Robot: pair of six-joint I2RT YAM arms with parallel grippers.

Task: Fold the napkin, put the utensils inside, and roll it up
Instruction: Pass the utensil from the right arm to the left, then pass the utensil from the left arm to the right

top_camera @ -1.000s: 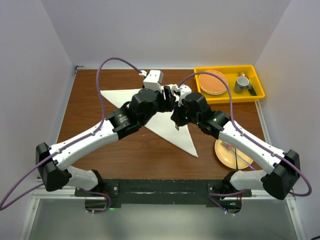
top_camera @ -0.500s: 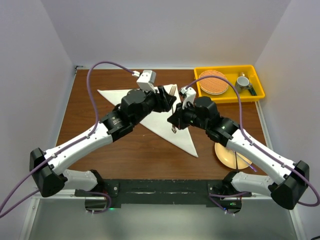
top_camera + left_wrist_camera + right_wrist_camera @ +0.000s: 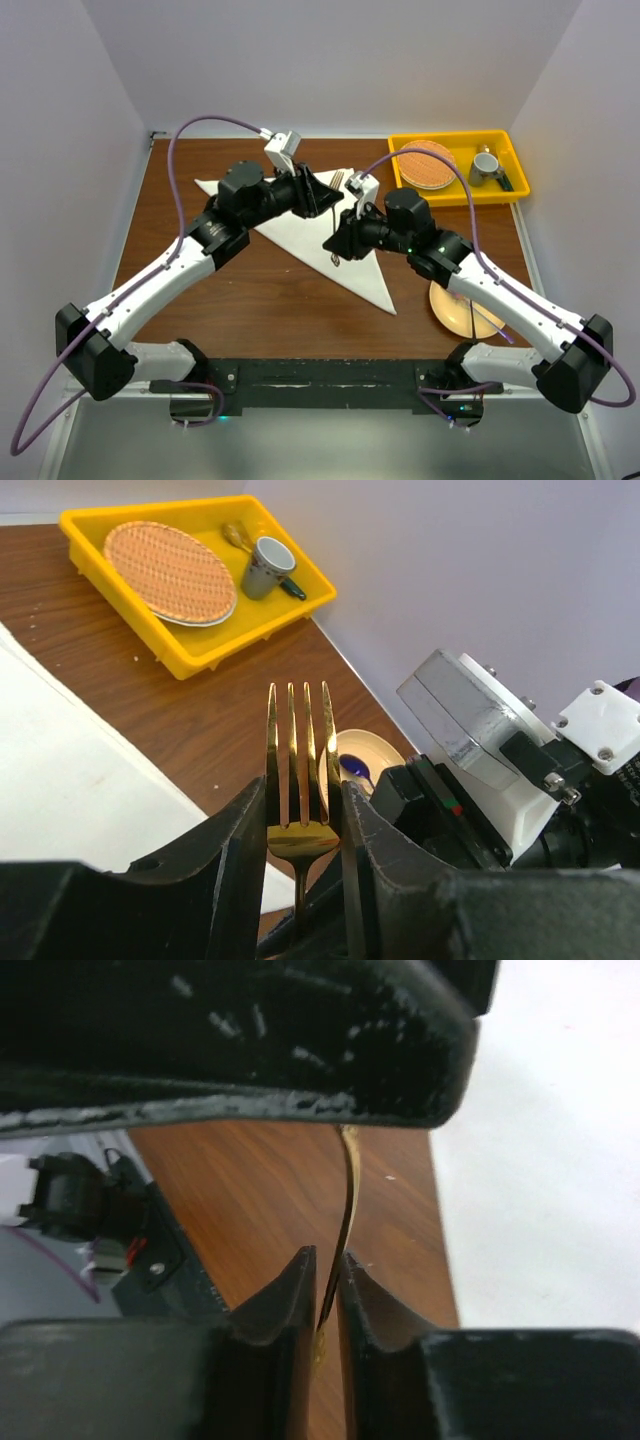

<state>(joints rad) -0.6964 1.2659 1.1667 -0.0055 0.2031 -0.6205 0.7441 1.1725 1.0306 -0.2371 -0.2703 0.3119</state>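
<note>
Two grippers are on one fork from where I sit. My left gripper (image 3: 303,792) has its jaws drawn in narrow against both sides of the fork (image 3: 297,742), clamping it just below the tines, which stick up past the jaw tips. My right gripper (image 3: 327,1258) sits at the other end: its jaws stand only a sliver apart with the thin gold handle passing between them, and I cannot tell whether they are pressing on it or just flanking it.

In the overhead view the fork hangs off the table between the two grippers, tines toward the far side and handle end toward me. It sits above the right part of the napkin (image 3: 368,282). The napkin lies flat on the brown table (image 3: 250,310) as a long white triangle, one point reaching toward the near right.

At the far right corner is a yellow tray (image 3: 460,137) holding a round woven disc (image 3: 428,165) and a small grey cup (image 3: 485,165). Near the right arm, well apart from the napkin, a pale yellow plate (image 3: 452,305) carries a utensil with a purple end (image 3: 490,325).
</note>
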